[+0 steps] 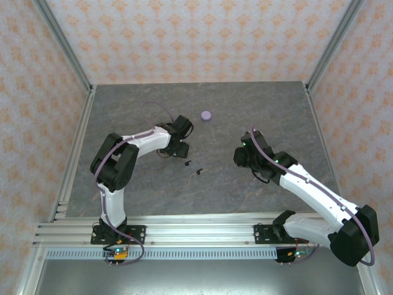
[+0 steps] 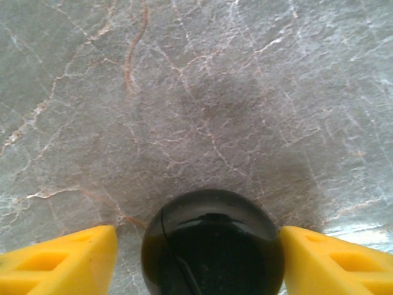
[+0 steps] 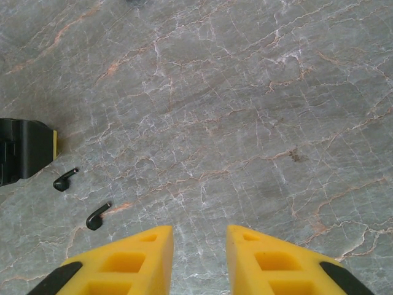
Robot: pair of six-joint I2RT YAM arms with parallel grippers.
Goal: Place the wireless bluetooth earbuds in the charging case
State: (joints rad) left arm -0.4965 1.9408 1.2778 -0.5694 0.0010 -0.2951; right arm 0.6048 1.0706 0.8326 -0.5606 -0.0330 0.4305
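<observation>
The left gripper [image 2: 198,243] has its jaws either side of the round black charging case [image 2: 212,252]. One finger sits at the wall and a gap shows at the other, so it is not yet a firm hold. The case looks hard, glossy and slippery, best pinched across its widest part.

The right gripper [image 3: 199,261] hovers, its jaws narrow and empty.

Near the table's middle lie a black earbud [image 3: 64,179] and a second earbud [image 3: 98,216]. Both look tiny, light and apt to skitter, and are best taken by the stem.

A lavender case [image 1: 206,115] sits toward the far edge.

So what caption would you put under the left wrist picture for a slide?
Two yellow fingers flank a glossy round black case resting on a grey marbled table.
</observation>
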